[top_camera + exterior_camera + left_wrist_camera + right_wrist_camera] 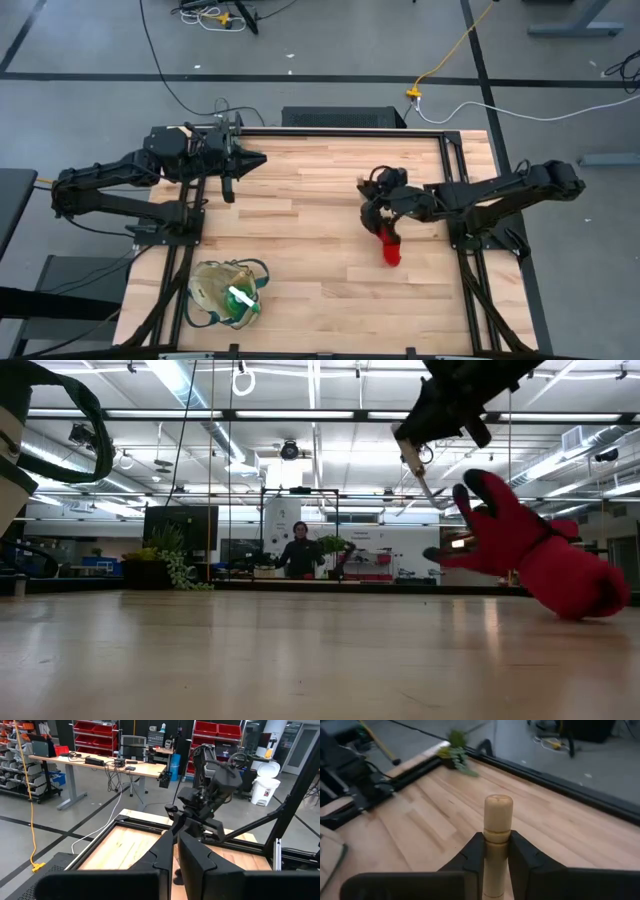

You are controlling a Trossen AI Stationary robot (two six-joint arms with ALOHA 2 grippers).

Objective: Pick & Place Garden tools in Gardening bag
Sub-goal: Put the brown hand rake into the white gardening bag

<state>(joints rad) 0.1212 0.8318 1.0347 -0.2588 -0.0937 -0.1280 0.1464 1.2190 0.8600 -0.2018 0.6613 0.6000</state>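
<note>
A: Right gripper (495,855)?
B: Clamped on a wooden tool handle (497,827). In the right wrist view the round handle end sticks up between the two dark fingers (470,855), pinched on both sides. From above, that gripper (380,205) sits over the right half of the table (300,200), arm reaching in from the right edge.

A: Glove?
B: Red glove bundle (390,248) lies on the wood just beside and below that gripper in the high view. In the low view it rests on the tabletop at right, glove (530,555) fingers pointing up, with a thin metal tool shaft (425,480) hanging from the gripper above it. Cannot tell if shaft and glove touch.

A: Left gripper (228,185)?
B: Fingers together, nothing between them. Parked at the table's far left edge, well apart from the bag. The left wrist view looks past its fingers (162,857) toward the other arm.

A: Bag?
B: Gardening bag (225,292) at the near left corner, beige with green trim, slumped open. A green item with a white part (242,300) lies inside.

A: Anything else?
B: Small green plant (455,752) at the table's edge in the right wrist view.
</note>
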